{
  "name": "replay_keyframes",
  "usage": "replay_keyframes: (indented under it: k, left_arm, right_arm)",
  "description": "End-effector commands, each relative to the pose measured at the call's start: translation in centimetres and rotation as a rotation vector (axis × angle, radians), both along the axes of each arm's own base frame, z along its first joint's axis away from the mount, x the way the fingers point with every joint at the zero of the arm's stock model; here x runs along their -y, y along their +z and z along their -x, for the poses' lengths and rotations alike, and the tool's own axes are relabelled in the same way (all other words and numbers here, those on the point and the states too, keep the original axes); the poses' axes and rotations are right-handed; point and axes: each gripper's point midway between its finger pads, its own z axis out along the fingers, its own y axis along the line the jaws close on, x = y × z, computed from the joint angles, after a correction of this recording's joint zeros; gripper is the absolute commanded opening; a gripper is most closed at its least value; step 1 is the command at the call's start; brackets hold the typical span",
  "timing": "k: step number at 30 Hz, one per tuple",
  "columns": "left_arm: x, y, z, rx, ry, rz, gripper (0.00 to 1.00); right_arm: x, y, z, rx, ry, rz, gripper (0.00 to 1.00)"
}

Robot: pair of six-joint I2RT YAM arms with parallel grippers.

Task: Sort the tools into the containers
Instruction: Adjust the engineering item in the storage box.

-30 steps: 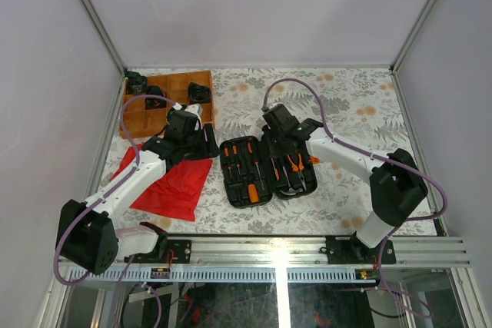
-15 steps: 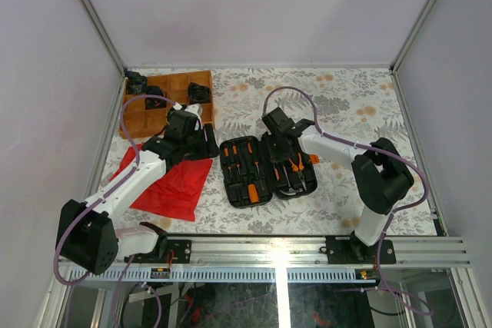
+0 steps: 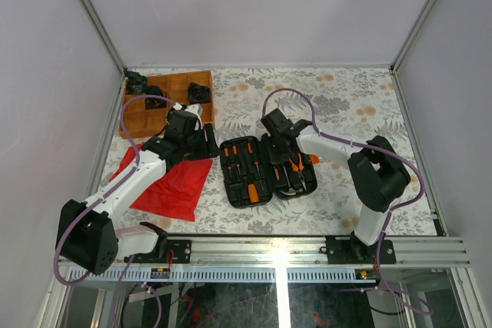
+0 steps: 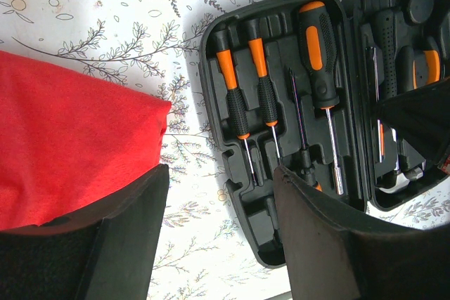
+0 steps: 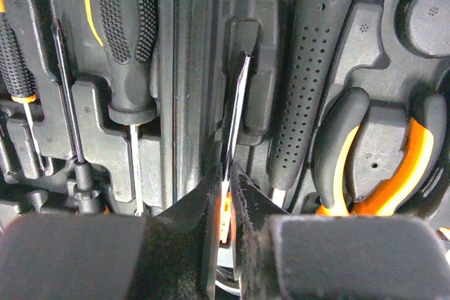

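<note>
Tools (image 4: 318, 47) with orange-and-black handles are seated in the open black case (image 4: 278, 40) on the table (image 3: 361, 105), a slim metal blade (image 5: 237, 96) there being pinched by the nearly closed right gripper (image 5: 228, 184), while the left gripper (image 4: 219, 173) is held apart, empty.

White arms (image 3: 131, 178), black joints (image 3: 83, 237), seemingly mauve cables (image 3: 287, 91).
</note>
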Motion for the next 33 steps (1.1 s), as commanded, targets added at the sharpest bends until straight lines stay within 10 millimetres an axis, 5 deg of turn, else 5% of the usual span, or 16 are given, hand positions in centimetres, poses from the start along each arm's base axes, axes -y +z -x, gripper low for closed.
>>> replay_keyframes:
  k: [1,12,22,33]
  left_arm:
    - [0.1,0.4,-0.6,0.028,0.006,0.022,0.60]
    - [0.2,0.5,-0.6,0.029,0.005,0.023,0.60]
    - [0.2,0.4,-0.6,0.026,0.005,0.025,0.60]
    - [0.2,0.4,-0.6,0.025,0.003,0.026,0.60]
  right_arm:
    - [0.1,-0.2,-0.5,0.006,0.007,0.022,0.13]
    - [1.5,2.7,-1.1,0.072,-0.031,0.063,0.06]
    - [2.1,2.7,-1.2,0.066,-0.047,0.105,0.05]
    - [1.8,3.4,-1.8,0.125,-0.057,0.063,0.16]
